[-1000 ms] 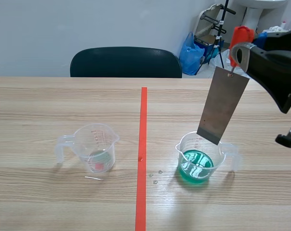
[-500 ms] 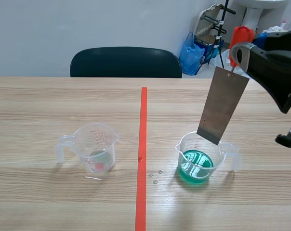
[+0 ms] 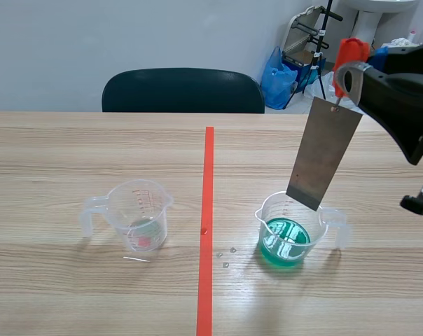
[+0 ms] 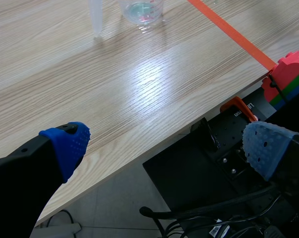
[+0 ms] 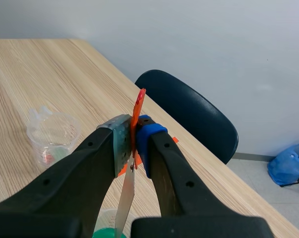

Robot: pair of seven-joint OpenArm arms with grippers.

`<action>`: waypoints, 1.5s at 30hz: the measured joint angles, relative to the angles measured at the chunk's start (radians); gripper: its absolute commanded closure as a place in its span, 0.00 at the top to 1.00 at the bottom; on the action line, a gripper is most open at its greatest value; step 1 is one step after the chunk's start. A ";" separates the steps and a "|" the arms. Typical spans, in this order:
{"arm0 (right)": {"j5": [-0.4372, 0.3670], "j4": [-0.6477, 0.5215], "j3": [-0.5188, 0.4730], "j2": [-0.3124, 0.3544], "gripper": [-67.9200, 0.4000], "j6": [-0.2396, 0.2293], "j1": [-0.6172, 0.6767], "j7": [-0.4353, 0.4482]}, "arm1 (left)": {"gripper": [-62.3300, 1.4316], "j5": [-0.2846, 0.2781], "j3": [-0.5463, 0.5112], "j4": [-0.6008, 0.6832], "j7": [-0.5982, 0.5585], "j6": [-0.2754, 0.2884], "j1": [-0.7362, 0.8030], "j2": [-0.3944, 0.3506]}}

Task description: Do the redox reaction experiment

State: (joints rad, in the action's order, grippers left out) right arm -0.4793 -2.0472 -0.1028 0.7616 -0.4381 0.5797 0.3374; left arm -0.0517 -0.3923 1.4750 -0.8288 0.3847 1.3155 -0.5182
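Grey metal sheet [image 3: 323,155] over green-filled beaker [image 3: 288,234]

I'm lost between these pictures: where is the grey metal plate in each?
Scene view: metal plate hangs by its red tab from the right claw, above the green cup.
Left wrist view: not in it.
Right wrist view: metal plate edge-on, under the claw.
Shared landmark: the near-empty cup.

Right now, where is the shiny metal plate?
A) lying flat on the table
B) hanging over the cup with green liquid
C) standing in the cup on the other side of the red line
B: the metal plate hangs from the right end effector, its lower edge over the cup of green liquid.
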 measured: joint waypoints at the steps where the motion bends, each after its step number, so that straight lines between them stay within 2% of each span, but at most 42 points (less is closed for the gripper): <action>1: 0.000 0.000 0.000 0.000 0.03 0.000 0.000 0.000 | 1.00 -0.002 0.000 0.000 -0.004 -0.007 0.000 0.000; 4: 0.000 0.000 0.000 0.000 0.03 0.000 0.000 0.000 | 1.00 -0.005 0.000 0.000 -0.052 -0.011 0.000 0.000; 5: 0.000 0.000 0.000 0.000 0.03 0.000 0.000 0.000 | 0.94 -0.005 0.000 0.000 -0.078 -0.010 0.000 0.000; 10: 0.000 0.000 0.000 0.000 0.03 0.000 0.000 0.000 | 0.40 -0.003 0.000 -0.001 -0.095 -0.007 -0.019 -0.012; 11: 0.001 0.000 0.000 0.000 0.03 0.000 0.000 0.000 | 0.32 -0.001 0.000 -0.001 -0.080 -0.006 -0.042 -0.023; 13: 0.001 0.000 0.000 0.000 0.03 0.000 0.000 0.000 | 0.19 -0.001 0.002 -0.001 -0.044 0.002 -0.108 -0.062; 16: 0.003 0.000 0.000 0.000 0.03 0.000 0.000 0.000 | 0.06 -0.010 0.003 -0.001 -0.031 0.067 -0.224 -0.132; 18: 0.003 0.000 0.000 0.000 0.03 0.000 0.000 0.000 | 0.06 -0.058 0.026 -0.001 0.015 0.111 -0.304 -0.180; 21: 0.003 0.000 0.000 0.000 0.03 0.000 0.000 0.000 | 0.06 -0.106 0.117 -0.001 0.158 0.163 -0.446 -0.253; 26: 0.003 0.000 0.000 0.000 0.03 0.000 0.000 0.000 | 0.06 -0.179 0.384 -0.001 0.362 0.167 -0.735 -0.319; 31: 0.003 0.000 0.000 0.000 0.03 0.000 0.000 0.000 | 0.06 -0.285 0.656 -0.001 0.510 0.167 -1.007 -0.318; 33: 0.003 0.000 0.000 0.000 0.03 0.000 0.000 0.000 | 0.06 -0.343 0.753 -0.001 0.566 0.166 -1.108 -0.313; 35: 0.003 0.000 0.000 0.000 0.03 0.000 0.000 0.000 | 0.06 -0.378 0.840 -0.001 0.620 0.158 -1.205 -0.295; 40: 0.003 0.000 0.000 0.000 0.03 0.000 0.000 0.000 | 0.06 -0.467 1.020 -0.031 0.717 0.122 -1.411 -0.199; 45: 0.003 0.000 0.000 0.000 0.03 0.000 0.000 0.000 | 0.06 -0.508 1.139 -0.138 0.767 0.116 -1.544 -0.081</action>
State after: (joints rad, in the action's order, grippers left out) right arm -0.4763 -2.0472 -0.1028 0.7616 -0.4385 0.5797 0.3374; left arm -0.5594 0.7471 1.3365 -0.0620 0.5007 -0.2287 -0.5991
